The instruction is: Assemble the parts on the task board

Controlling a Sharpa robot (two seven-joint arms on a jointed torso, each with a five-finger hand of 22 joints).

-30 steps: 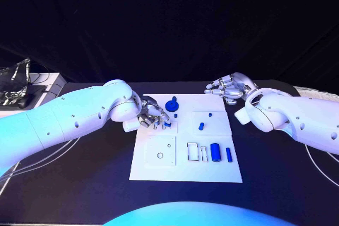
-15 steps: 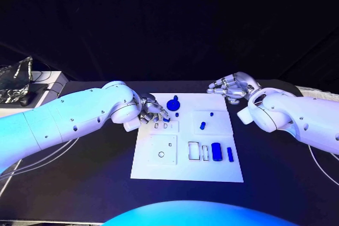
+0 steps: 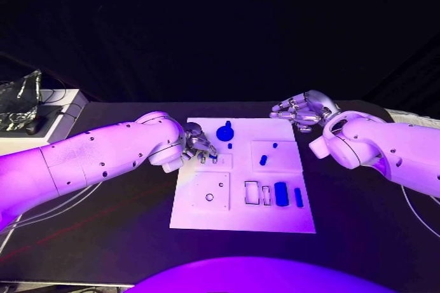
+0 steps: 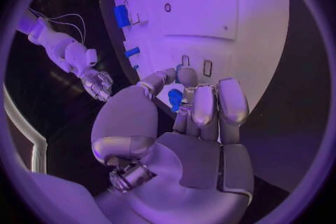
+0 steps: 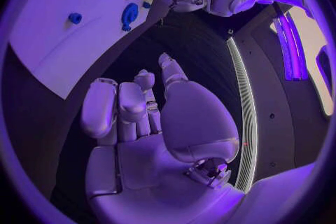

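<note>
The white task board [image 3: 238,217] lies mid-table. My left hand [image 3: 195,147] hovers over the board's left side near its far end. It pinches a small blue part [image 4: 175,98] between thumb and fingertips, just above two small rectangular slots [image 4: 208,68]. On the board lie a round blue part [image 3: 226,133], a small blue peg [image 3: 263,159], a blue cylinder [image 3: 280,193] and a thin blue bar [image 3: 299,197]. My right hand [image 3: 297,109] floats beyond the board's far right corner, holding nothing, its thumb set apart from loosely bent fingers [image 5: 119,103].
A white box [image 3: 55,115] with a crinkled plastic bag [image 3: 20,102] on it stands at the table's far left. Cables [image 3: 55,207] run along the table under my left arm. Square and rectangular recesses [image 3: 210,194] mark the board's near half.
The whole picture has shifted slightly. My left hand keeps the small blue part over the same slots, lowered a little toward them. The right hand stays put.
</note>
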